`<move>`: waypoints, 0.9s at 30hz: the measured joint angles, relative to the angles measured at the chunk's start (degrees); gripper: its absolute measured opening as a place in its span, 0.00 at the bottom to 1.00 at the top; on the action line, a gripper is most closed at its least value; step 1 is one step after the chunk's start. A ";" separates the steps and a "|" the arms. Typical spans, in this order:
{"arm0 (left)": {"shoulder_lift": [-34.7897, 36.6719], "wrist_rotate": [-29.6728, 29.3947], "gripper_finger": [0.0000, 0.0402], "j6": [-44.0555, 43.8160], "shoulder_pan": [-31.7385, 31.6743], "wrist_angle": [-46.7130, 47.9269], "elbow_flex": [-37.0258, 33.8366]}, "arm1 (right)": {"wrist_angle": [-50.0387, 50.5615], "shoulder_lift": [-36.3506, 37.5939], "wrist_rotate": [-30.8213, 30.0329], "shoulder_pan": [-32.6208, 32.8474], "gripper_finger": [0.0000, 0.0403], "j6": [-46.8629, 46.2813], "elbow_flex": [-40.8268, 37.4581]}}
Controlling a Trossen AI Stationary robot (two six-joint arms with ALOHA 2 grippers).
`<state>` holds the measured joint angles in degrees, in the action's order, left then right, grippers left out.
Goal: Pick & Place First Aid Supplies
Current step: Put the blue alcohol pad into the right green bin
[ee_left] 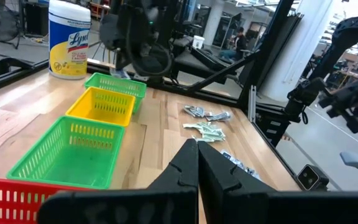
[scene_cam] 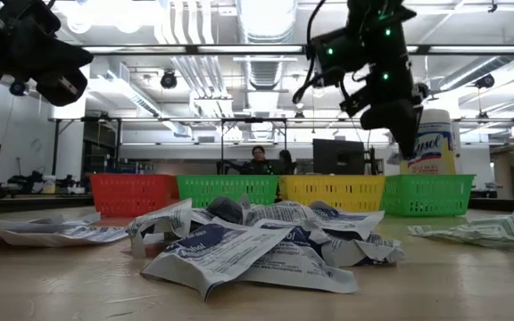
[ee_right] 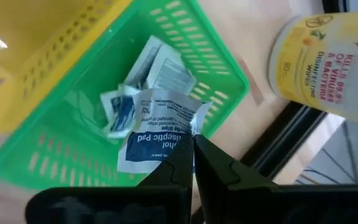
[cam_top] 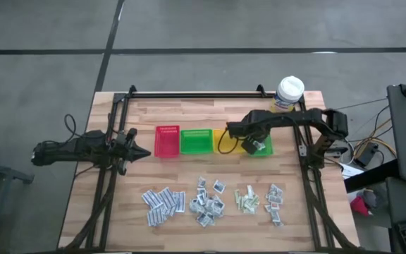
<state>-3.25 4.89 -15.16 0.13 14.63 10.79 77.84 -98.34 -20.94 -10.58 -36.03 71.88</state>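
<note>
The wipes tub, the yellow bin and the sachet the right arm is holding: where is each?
Wipes tub [cam_top: 290, 92]: high view, on its white lid.
Yellow bin [ee_left: 98, 104]: left wrist view, on its inner floor.
Held sachet [ee_right: 157, 127]: right wrist view, on its printed face, above the green bin [ee_right: 216, 62].

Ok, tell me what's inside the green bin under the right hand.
A few white-blue sachets lie in the far-right green bin. The right hand holds another pad above it, covering part of the floor.
</note>
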 joint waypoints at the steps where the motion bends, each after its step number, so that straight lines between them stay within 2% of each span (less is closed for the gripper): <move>1: 0.00 0.00 0.00 0.00 -0.01 0.00 0.01 | -1.08 0.04 0.16 -0.62 0.02 0.00 -0.68; 16: 0.00 0.00 0.00 -3.46 -0.01 0.00 0.01 | -12.46 0.13 4.73 -3.51 0.02 0.63 -9.16; 27: 0.00 0.02 0.00 -3.54 -0.01 0.00 0.00 | -17.16 0.13 4.49 -3.51 0.02 3.25 -10.96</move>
<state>-3.25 4.91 -18.70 0.12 14.63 10.79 60.68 -98.21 -16.45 -14.09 -32.78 60.92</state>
